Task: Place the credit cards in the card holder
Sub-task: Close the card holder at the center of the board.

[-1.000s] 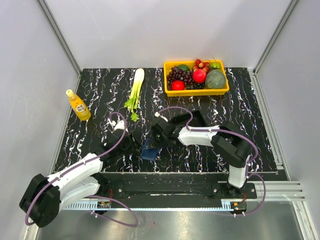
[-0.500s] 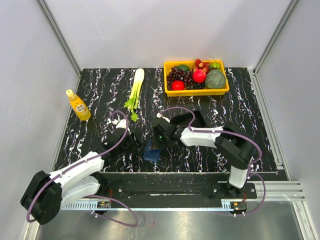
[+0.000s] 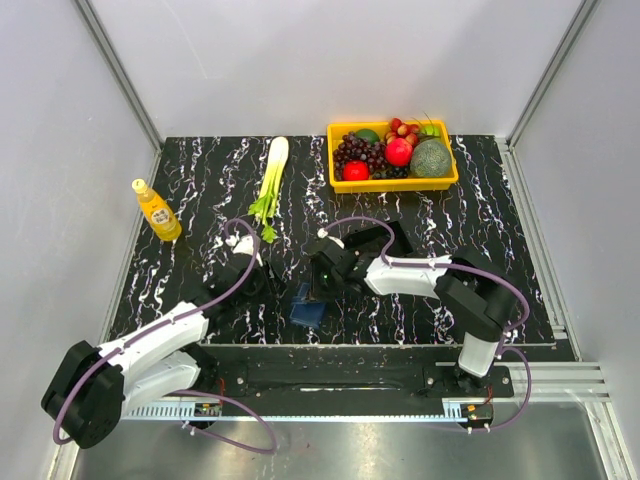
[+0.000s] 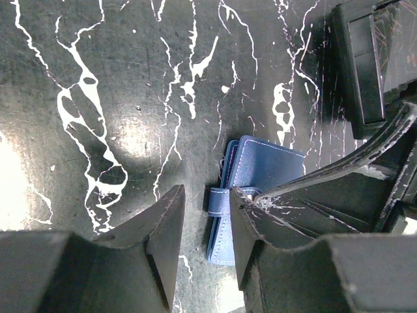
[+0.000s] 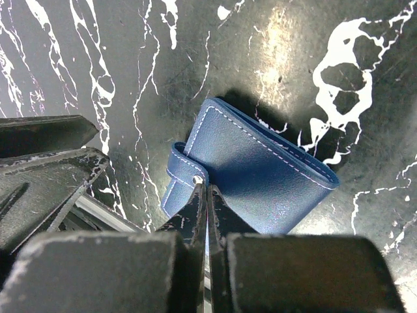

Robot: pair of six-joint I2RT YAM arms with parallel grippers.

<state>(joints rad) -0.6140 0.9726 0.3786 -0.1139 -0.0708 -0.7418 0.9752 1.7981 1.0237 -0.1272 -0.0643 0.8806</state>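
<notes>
The card holder [image 3: 308, 309] is a small navy wallet lying folded shut on the black marble table, near its front edge. Its strap tab [image 4: 221, 201] lies between my left gripper [image 4: 205, 192] fingers, close to the right finger and apart from the left one; that gripper is open. From the other side, my right gripper [image 5: 206, 190] is shut, its tips resting on the card holder [image 5: 260, 176] beside the strap's snap. The left gripper's fingers [image 5: 52, 156] show at the left of the right wrist view. No credit cards can be made out.
A black open tray [image 3: 393, 238] lies behind the right arm, also in the left wrist view [image 4: 365, 72]. At the back are a yellow basket [image 3: 392, 184] of fruit and a celery stalk [image 3: 271, 178]. An orange bottle [image 3: 157, 210] stands at the left.
The card holder and the right gripper on it have slid slightly right and toward the front edge. The left gripper has followed them a little to the right.
</notes>
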